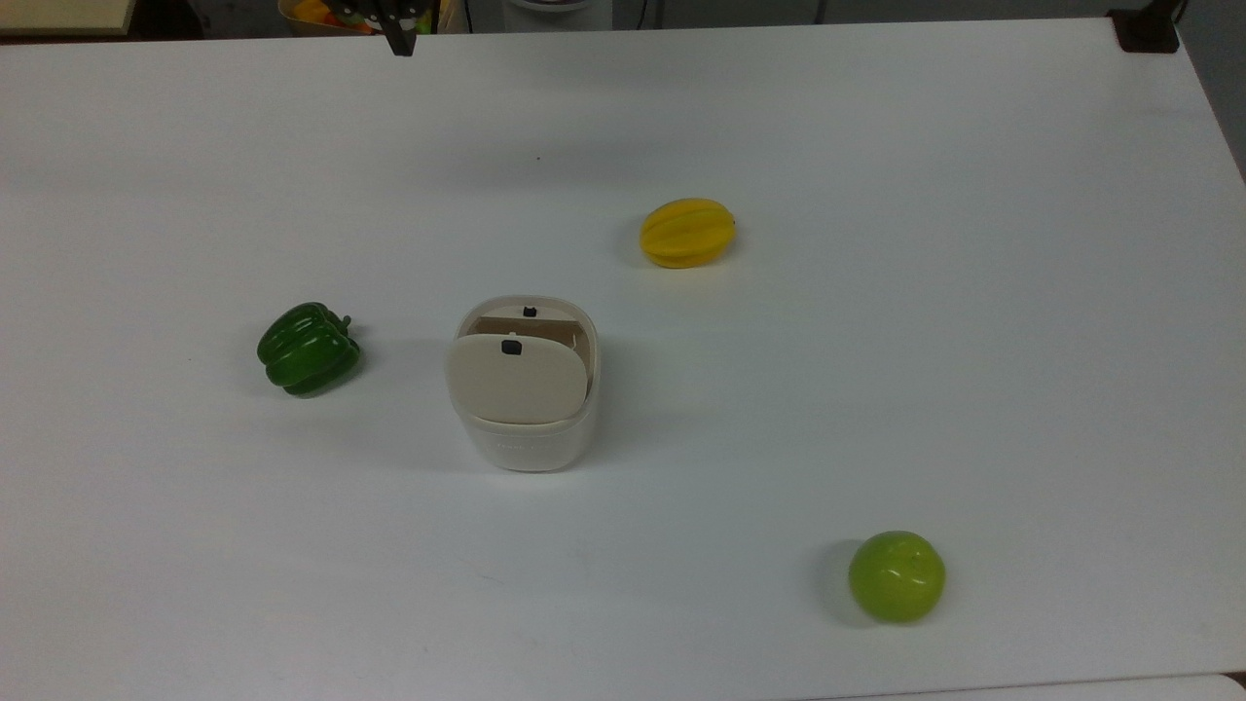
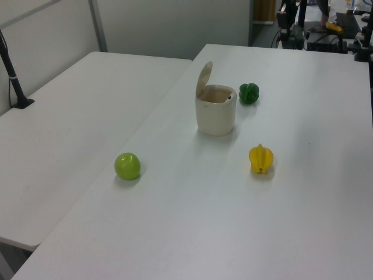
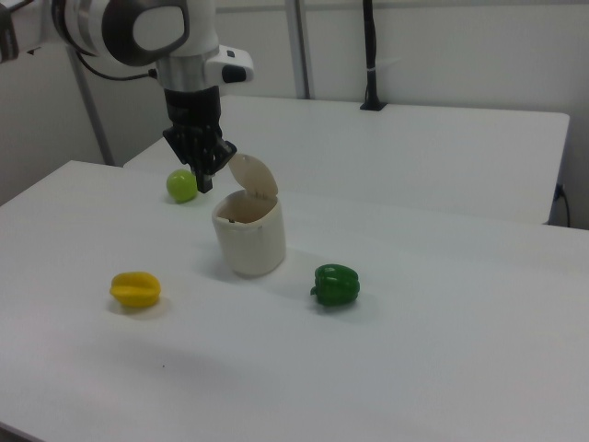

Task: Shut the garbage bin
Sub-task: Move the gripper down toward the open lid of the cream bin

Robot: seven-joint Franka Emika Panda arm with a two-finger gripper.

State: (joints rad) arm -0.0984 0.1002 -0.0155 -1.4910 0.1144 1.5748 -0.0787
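The garbage bin [image 1: 527, 446] is a cream-white tub near the table's middle. Its beige lid [image 1: 517, 381], marked with a small black square, stands raised on its hinge, so the bin is open. The lid [image 2: 203, 79] tilts up over the bin [image 2: 215, 118] in the left view, and it leans back on the bin [image 3: 248, 241] in the right view. My gripper [image 1: 398, 41] hangs at the top view's upper edge, far from the bin. In the right view the gripper [image 3: 204, 181] points down, fingers together, holding nothing.
On the white table [image 1: 876, 389] lie a green bell pepper [image 1: 308, 349], a yellow ribbed fruit [image 1: 686, 232] and a green apple [image 1: 896, 576]. A basket of toy produce [image 1: 316, 12] sits beyond the far edge. A second table [image 2: 76, 116] adjoins.
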